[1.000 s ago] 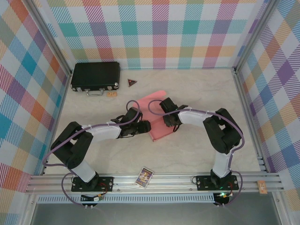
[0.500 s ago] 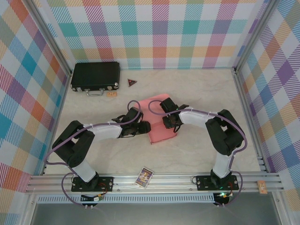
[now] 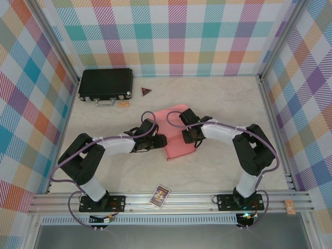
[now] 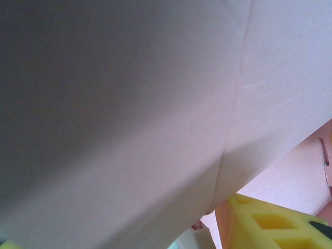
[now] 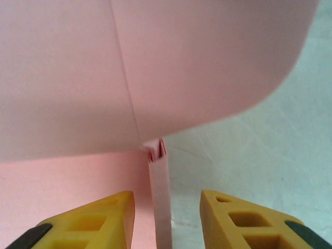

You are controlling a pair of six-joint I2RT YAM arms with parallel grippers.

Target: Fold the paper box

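Over the last second the right arm (image 3: 228,132) is swinging its elbow outward, away from the paper box (image 3: 176,142). Its wrist is edging along the box's right side, and the pink card under it is still folded. The left arm (image 3: 111,145) is barely shifting.

The paper box is lying on the desk (image 3: 223,98), between the two wrists. Each arm is bending at an elbow well out from the box and reaching its forearm low and inward. The left wrist is meeting the box's left edge and the right wrist is leaning over its upper right part.

The right fingers (image 5: 83,223) are standing apart, pinching nothing. A thin folded pink strip is rising on edge between them, under a curved, creased panel of the box.

A box panel is lying close over the left wrist camera, with one yellow tip of the left fingers (image 4: 270,220) showing beneath it. I cannot tell whether they are gripping.
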